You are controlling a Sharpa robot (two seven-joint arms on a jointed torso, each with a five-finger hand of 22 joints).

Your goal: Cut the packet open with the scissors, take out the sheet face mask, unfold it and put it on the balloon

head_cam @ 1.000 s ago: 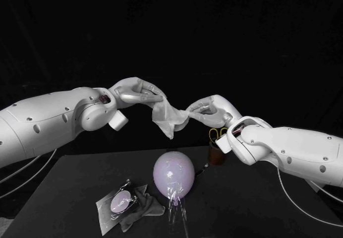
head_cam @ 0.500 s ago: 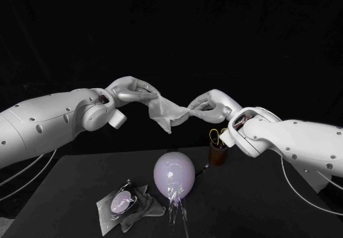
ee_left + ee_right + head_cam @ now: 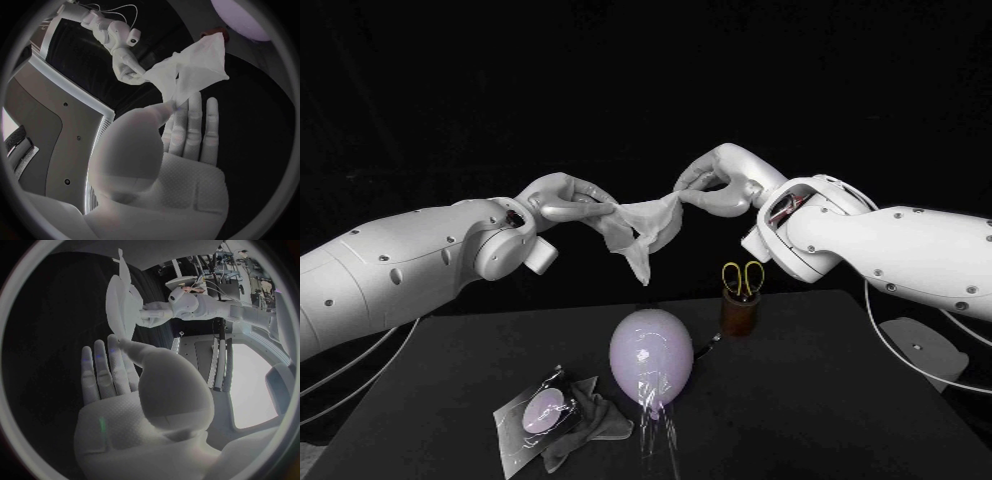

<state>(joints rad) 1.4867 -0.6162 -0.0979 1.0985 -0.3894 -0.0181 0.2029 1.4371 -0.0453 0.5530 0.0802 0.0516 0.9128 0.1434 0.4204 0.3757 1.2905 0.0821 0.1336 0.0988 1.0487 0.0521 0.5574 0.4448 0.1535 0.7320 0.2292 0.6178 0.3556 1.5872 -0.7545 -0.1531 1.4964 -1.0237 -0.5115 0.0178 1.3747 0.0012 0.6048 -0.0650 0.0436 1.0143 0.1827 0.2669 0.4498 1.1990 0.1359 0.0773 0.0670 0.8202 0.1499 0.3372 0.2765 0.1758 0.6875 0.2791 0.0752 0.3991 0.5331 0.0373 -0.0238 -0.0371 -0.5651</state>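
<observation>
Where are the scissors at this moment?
In the head view the scissors stand handles-up in the brown cup near the far edge of the table, just right of the balloon.

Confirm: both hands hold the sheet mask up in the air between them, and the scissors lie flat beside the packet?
Wrong on the scissors: in the head view they stand handles-up in the brown holder, away from the packet. The rest is right.

The sheet face mask (image 3: 643, 228) is seen as thin, limp, matt cloth; the balloon (image 3: 651, 352) as smooth and glossy; the packet (image 3: 538, 412) as crinkled, shiny film.
</observation>
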